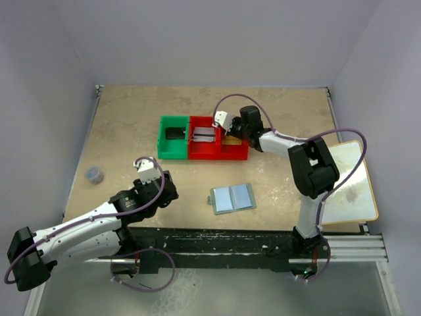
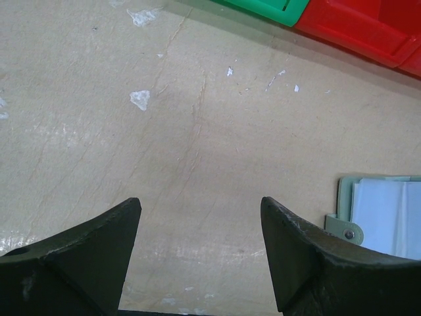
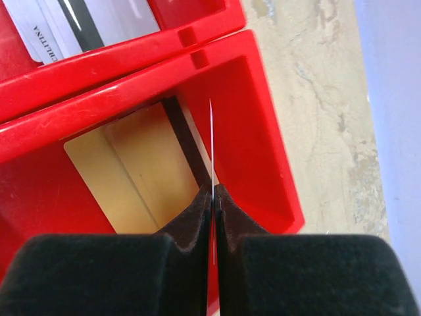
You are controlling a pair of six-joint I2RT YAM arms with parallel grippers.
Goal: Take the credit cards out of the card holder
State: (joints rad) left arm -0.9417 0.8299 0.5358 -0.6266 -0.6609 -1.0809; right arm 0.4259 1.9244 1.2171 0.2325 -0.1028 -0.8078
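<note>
The light blue card holder (image 1: 232, 197) lies open and flat on the table; its left edge and snap tab show in the left wrist view (image 2: 385, 214). My left gripper (image 1: 166, 191) is open and empty just above the table, left of the holder (image 2: 198, 204). My right gripper (image 1: 231, 131) is shut on a thin card (image 3: 211, 131), seen edge-on, held over the right red bin (image 3: 263, 131). A gold card (image 3: 131, 164) lies in that bin. The neighbouring red bin (image 1: 204, 141) holds other cards (image 3: 85, 26).
A green bin (image 1: 173, 137) stands left of the red bins, its corner showing in the left wrist view (image 2: 263, 8). A small dark round object (image 1: 94, 174) sits near the table's left edge. A white board (image 1: 352, 184) lies at the right edge.
</note>
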